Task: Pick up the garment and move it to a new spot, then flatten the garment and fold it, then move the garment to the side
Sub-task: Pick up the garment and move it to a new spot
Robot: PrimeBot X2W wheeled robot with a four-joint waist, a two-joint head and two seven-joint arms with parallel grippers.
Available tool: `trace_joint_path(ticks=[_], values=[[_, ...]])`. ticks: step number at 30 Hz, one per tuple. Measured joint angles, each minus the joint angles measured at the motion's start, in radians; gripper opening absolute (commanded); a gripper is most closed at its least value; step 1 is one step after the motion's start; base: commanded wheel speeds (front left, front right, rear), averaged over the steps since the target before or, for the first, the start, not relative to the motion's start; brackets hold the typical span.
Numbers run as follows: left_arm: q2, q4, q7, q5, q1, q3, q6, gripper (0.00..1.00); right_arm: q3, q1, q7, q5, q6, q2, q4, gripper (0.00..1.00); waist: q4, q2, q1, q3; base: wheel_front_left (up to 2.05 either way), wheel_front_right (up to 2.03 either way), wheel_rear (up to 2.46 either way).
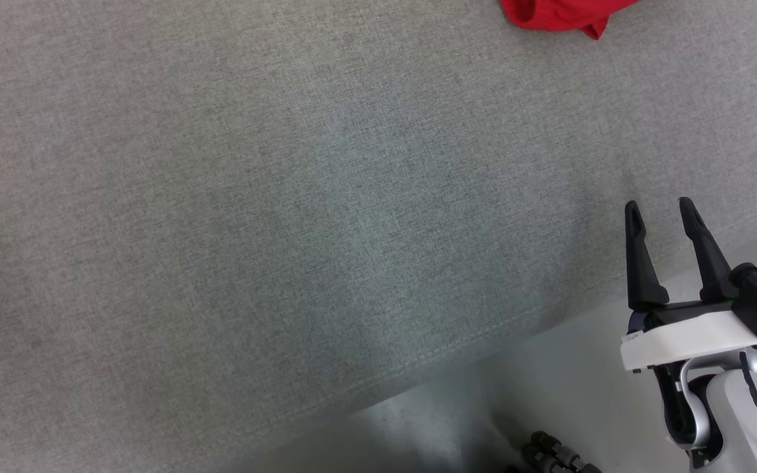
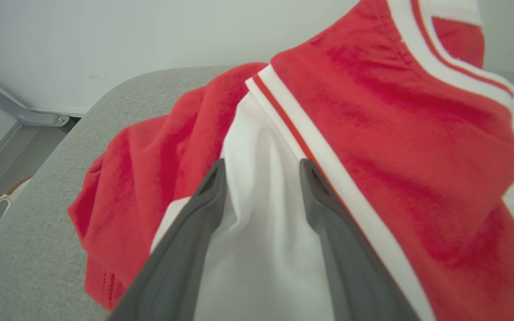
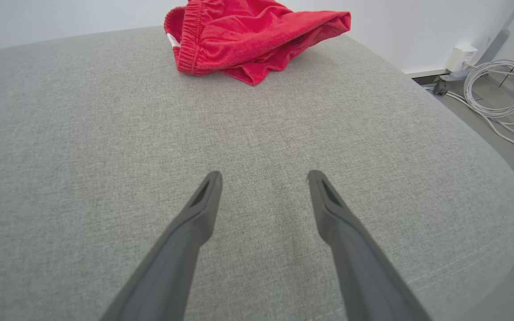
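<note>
Red garment [image 3: 257, 35] heaped, long axis crosswise; left jaws spread astride it, right jaws spread.

two garments [image 3: 257, 40], one left tool [image 2: 260, 167], one right tool [image 3: 263, 176], one cable coil [image 3: 498, 65].

Your left gripper [image 2: 259, 171] is closing its fingers [image 2: 185, 249]; your right gripper [image 1: 660, 205] is hovering low, fingers wide apart.

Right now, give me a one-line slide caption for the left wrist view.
Left fingers straddle a white fold of the red-and-white garment bunched on the grey upholstered surface.
</note>
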Motion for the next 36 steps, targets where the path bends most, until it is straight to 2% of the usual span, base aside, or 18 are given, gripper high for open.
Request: trace_joint_path(ticks=[1,2,12,17,18,19,24,28,36], values=[[0.0,0.006,0.0,0.0,-0.007,-0.002,-0.001,0.03,0.0,0.0,0.0,0.0,0.0,0.001,0.0,1.0,0.001,0.0,0.0,-0.001,0.0,0.0,0.0],[-0.001,0.009,0.0,0.0,-0.014,-0.006,-0.003,0.0,0.0,0.0,0.0,0.0,0.0,0.002,0.001,1.0,0.002,0.0,0.0,-0.002,0.0,0.0,0.0],[-0.056,0.007,-0.005,0.054,-0.071,-0.126,-0.076,0.0,-0.015,0.0,0.0,0.0,0.0,0.011,0.021,1.0,0.028,0.0,0.0,-0.027,0.0,0.0,0.0],[-0.145,-0.029,-0.039,0.06,-0.097,-0.192,-0.117,0.0,-0.012,0.0,0.0,0.0,0.0,0.016,0.034,1.0,0.05,0.0,0.0,-0.049,0.0,0.0,0.0],[-0.145,-0.029,-0.039,0.06,-0.097,-0.192,-0.117,0.0,-0.012,0.0,0.0,0.0,0.0,0.016,0.034,1.0,0.05,0.0,0.0,-0.049,0.0,0.0,0.0],[-0.2,-0.037,-0.057,0.056,-0.097,-0.21,-0.128,0.0,-0.009,-0.001,0.0,0.001,0.0,0.021,0.041,1.0,0.058,0.0,0.0,-0.061,0.0,0.0,0.0],[-0.333,-0.055,-0.089,0.045,-0.069,-0.289,-0.174,0.0,-0.006,-0.002,0.0,0.001,0.0,0.027,0.073,1.0,0.077,0.0,0.0,-0.101,0.0,0.0,0.0],[-0.408,-0.049,-0.097,0.045,0.026,-0.359,-0.202,0.0,-0.001,-0.001,0.0,0.001,0.0,0.03,0.097,1.0,0.091,0.0,0.0,-0.139,0.0,0.0,0.0],[-0.535,-0.042,-0.106,0.048,0.168,-0.494,-0.222,0.0,0.01,0.008,0.0,0.003,0.002,0.032,0.127,1.0,0.116,0.0,0.0,-0.217,0.0,0.0,0.0]])
